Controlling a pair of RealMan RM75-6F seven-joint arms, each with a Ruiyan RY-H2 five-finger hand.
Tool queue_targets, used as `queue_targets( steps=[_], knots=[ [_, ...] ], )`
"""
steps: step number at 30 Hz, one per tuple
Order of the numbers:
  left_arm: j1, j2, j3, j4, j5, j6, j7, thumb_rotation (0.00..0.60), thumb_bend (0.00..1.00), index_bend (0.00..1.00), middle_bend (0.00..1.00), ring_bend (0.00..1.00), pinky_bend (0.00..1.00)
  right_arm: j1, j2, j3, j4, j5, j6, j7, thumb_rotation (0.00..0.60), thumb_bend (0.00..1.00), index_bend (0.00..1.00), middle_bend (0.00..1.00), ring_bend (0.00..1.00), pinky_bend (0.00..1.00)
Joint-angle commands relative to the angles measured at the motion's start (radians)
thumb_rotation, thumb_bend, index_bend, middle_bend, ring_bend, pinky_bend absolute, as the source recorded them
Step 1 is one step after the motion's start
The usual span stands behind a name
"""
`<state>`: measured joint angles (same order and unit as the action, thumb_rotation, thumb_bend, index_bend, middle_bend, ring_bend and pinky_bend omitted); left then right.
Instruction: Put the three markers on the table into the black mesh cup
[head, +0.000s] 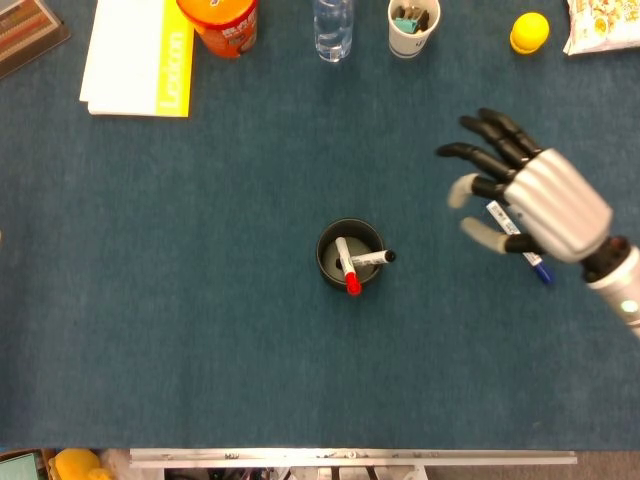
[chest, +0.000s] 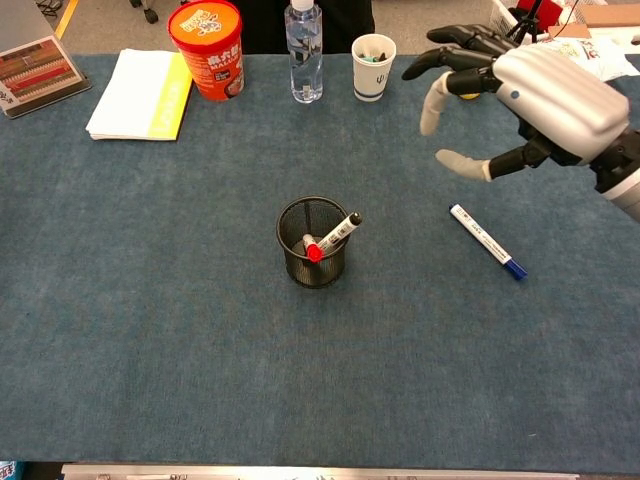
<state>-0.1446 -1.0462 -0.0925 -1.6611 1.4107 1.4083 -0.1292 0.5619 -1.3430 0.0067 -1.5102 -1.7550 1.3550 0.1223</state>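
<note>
Right robot hand (head: 535, 200) hovers empty with fingers spread above the blue-capped marker (chest: 487, 241) lying on the blue worktop (chest: 150, 300), well apart from the black mesh cup (chest: 312, 243) holding the red-capped marker (chest: 311, 249) and black-capped marker (chest: 339, 232).

— Any words you can read here?
— Hardly. The yellow strip on the white booklet (head: 135, 60) carries white lettering, too blurred to spell.
— And the orange tub (chest: 206, 48)?
— White characters on its label, unreadable. The marker (chest: 487, 241) has tiny print, illegible.
</note>
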Motion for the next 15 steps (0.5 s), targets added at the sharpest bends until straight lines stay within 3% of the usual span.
queue_targets(
  steps=[1, 6, 15],
  knots=[
    [-0.001, -0.001, 0.001, 0.004, 0.004, 0.000, -0.003, 0.600, 0.23, 0.26, 0.02, 0.00, 0.08, -0.025, 0.032, -0.029, 0.067, -0.030, 0.009, -0.066, 0.600, 0.29, 0.53, 0.25, 0.04, 0.05],
    [0.000, -0.002, 0.001, 0.011, 0.005, 0.000, -0.011, 0.600, 0.23, 0.26, 0.02, 0.00, 0.08, -0.043, 0.036, -0.067, 0.163, -0.068, 0.011, -0.106, 0.600, 0.28, 0.54, 0.25, 0.04, 0.05],
    [0.001, -0.005, 0.004, 0.022, 0.010, 0.000, -0.026, 0.600, 0.23, 0.26, 0.02, 0.00, 0.08, -0.063, -0.020, -0.134, 0.368, -0.134, 0.005, -0.115, 0.600, 0.12, 0.54, 0.25, 0.04, 0.05]
  ],
)
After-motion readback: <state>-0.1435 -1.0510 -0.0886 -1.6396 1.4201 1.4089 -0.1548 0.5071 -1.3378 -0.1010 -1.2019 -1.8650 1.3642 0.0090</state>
